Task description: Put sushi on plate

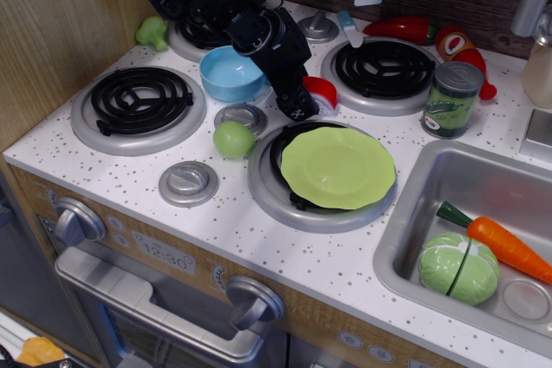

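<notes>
The black gripper (299,109) is hanging beside the sushi (323,92) near the counter's (362,256) back edge, just behind the plate (337,166); its fingers' opening cannot be told. The sushi is looking light, rigid, glossy; flat sides probably grip best.

Black arm slants down — gripper (301,109) low, jaw state unclear.

sushi (323,92) half behind gripper (301,109)
</notes>
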`<state>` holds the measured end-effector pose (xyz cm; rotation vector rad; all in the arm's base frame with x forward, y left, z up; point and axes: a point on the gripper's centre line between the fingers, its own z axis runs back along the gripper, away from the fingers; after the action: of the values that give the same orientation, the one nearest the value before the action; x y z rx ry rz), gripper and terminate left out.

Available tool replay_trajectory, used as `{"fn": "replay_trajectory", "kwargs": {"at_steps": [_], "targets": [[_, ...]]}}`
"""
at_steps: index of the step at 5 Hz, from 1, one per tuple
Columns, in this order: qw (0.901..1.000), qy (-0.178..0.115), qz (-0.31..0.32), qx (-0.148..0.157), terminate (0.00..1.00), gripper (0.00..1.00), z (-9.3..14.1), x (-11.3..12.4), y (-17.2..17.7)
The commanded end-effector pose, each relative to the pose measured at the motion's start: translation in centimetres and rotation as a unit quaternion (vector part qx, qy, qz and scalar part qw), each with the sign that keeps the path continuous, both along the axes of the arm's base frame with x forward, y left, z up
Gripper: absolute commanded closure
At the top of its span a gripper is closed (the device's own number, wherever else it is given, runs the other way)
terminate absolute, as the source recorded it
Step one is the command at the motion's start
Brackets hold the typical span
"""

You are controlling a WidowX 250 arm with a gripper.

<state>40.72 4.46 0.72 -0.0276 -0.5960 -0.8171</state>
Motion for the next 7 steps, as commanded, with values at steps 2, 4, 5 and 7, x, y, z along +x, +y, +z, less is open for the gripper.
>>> {"fn": "replay_trajectory", "kwargs": {"at_steps": [2, 4, 5, 7], "targets": [[0.9975, 0.030, 0.059, 0.026, 0.00, 1.00, 3.3, 0.3, -0.4], [0.9758, 0.069, 0.172, 0.117, 0.00, 1.00, 10.1, -2.7, -3.3], [0.9676, 0.097, 0.222, 0.072, 0.00, 1.00, 10.6, -5.4, -4.7], [0.9560, 0.103, 0.274, 0.015, 0.00, 1.00, 7.9, -8.5, -6.2]]}}
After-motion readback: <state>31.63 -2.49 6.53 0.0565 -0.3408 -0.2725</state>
